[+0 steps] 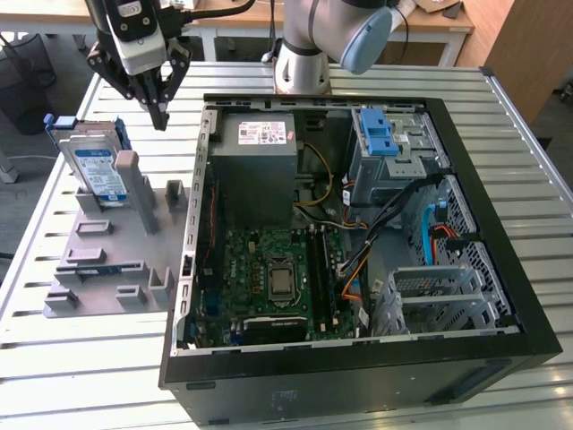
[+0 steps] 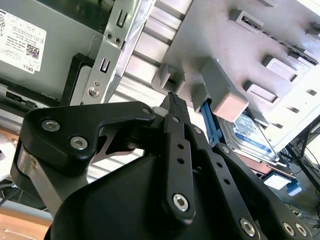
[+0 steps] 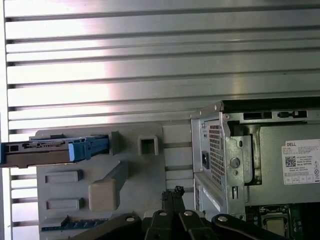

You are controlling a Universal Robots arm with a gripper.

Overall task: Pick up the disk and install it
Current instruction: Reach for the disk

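My claw (image 1: pixel 162 116) hangs shut with nothing in it. In both wrist views its fingertips (image 2: pixel 173 100) meet in a single point. It hovers over the far part of the slatted metal surface (image 1: pixel 89 376), above the strip between the grey fixture (image 1: pixel 107 260) and the open computer case (image 1: pixel 358 385), near the corner where the power supply (image 1: pixel 260 157) sits. The disk (image 1: pixel 97 166) is not yet picked up. It stands on edge, leaning back a little, in a slot at the far end of the fixture, to the exterior view's left of the claw and clear of it. In the first wrist view I see it edge-on, with the blue carrier (image 3: pixel 87 148) wrapped round its rim. I judge it stiff and dense, heavy for so thin a thing, and unkind to knocks. The labelled face looks smooth and likely slippery, and the plastic carrier probably gives under pressure. The safest hold, I think, is across the thin body at its free upper edge, squeezing metal face to metal face, not the blue tabs.
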